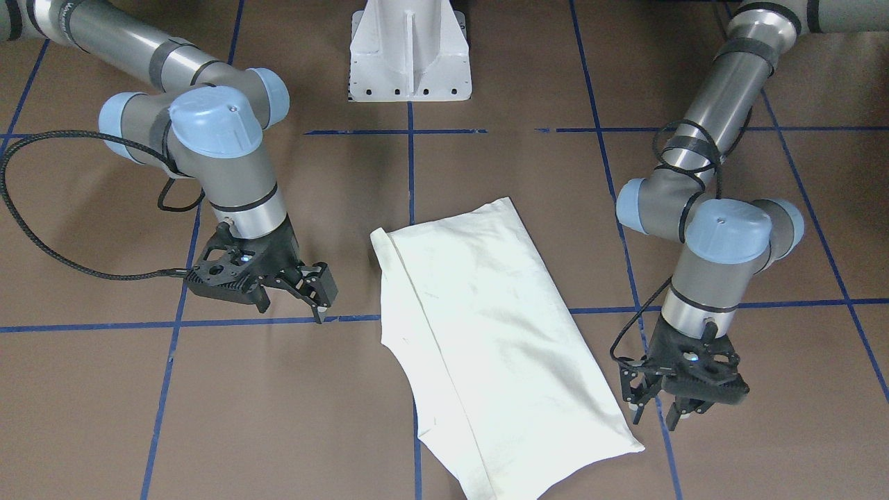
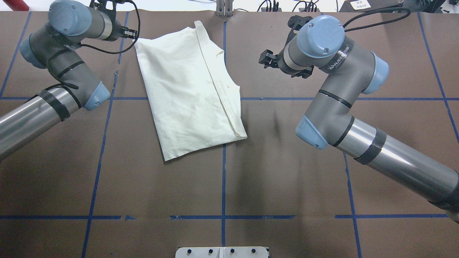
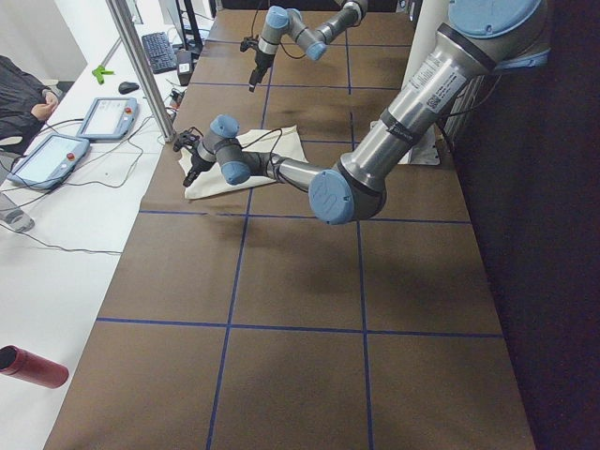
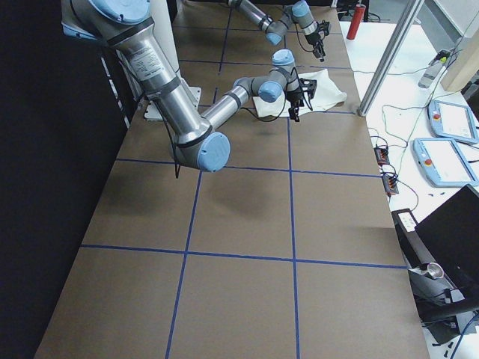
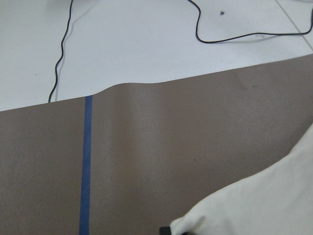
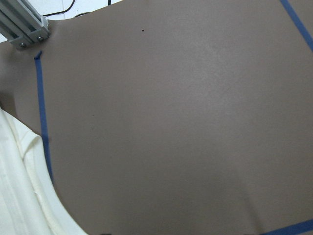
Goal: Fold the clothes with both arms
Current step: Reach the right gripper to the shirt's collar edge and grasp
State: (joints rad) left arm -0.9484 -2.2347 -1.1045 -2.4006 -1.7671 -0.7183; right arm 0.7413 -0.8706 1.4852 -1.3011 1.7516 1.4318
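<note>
The folded shirt [image 1: 486, 333] lies between the left jaws and right jaws, both parted, empty.

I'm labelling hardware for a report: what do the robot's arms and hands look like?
Both the left arm and right arm are silver-grey tubes with light-blue joint caps, black bands and looping black cables. The left hand and right hand are black, skeletal two-finger units.

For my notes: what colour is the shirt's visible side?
The shirt shows plain cream, no print; clearest in the front-facing view.
</note>
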